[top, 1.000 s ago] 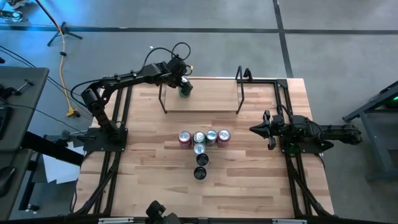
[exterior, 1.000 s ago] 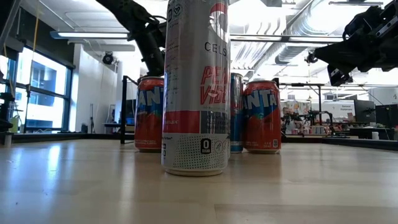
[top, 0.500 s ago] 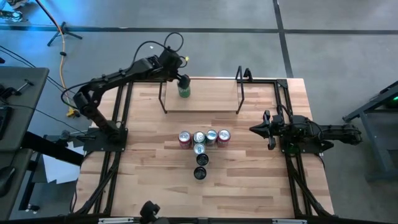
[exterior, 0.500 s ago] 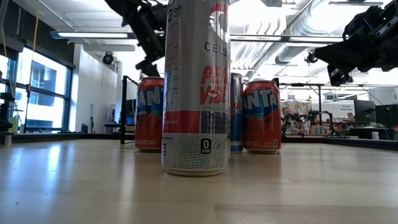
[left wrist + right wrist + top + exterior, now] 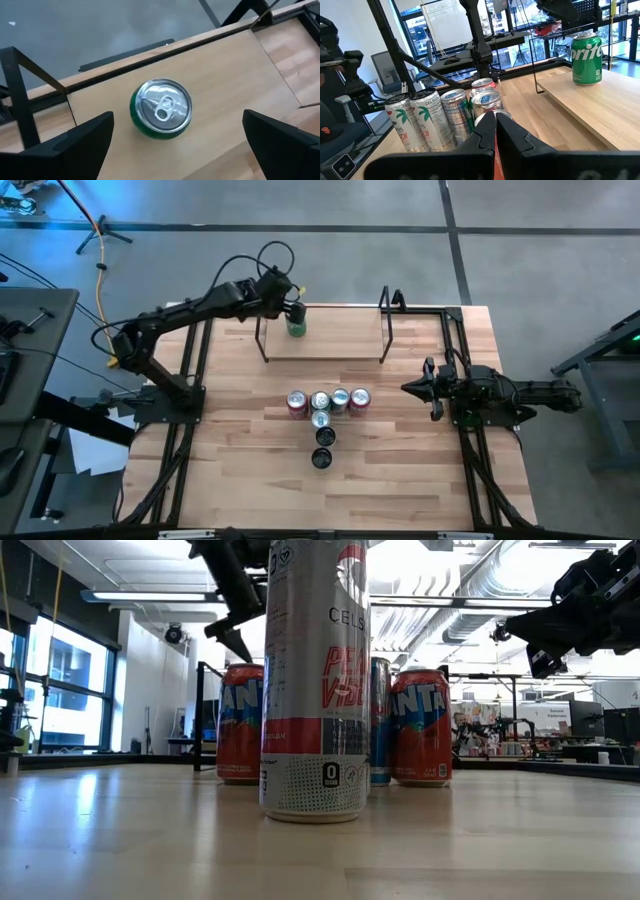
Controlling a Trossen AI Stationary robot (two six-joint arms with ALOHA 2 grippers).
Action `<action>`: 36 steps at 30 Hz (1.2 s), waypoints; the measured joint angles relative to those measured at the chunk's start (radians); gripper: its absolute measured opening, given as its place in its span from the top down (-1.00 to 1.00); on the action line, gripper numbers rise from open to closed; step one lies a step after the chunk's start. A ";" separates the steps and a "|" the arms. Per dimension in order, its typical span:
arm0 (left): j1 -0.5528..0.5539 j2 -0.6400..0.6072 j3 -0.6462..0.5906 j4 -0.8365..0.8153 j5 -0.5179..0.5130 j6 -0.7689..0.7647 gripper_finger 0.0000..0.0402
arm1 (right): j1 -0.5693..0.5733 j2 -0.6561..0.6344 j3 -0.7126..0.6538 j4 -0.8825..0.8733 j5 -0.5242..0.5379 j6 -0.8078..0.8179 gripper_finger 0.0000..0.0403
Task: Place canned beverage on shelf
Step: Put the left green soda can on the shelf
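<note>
We judge one placement done: the green can (image 5: 161, 107) stands upright on the shelf (image 5: 335, 338), our left end effector (image 5: 175, 137) spread wide and empty above it, while more cans (image 5: 328, 402) wait on the tabletop (image 5: 400, 450).

Green Sprite can (image 5: 296, 327) (silver top), upright on pale-wood shelf (image 5: 335, 346), near left end

Green can (image 5: 296, 326) on shelf (image 5: 322, 346)

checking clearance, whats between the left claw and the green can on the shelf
Nothing: in the left wrist view the open left claw hangs above the green can on the shelf, with only air between.
</note>
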 joint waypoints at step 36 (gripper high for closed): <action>-0.051 0.209 0.144 -0.124 -0.171 -0.235 -0.99 | 0.000 0.000 0.000 0.000 0.000 0.000 1.00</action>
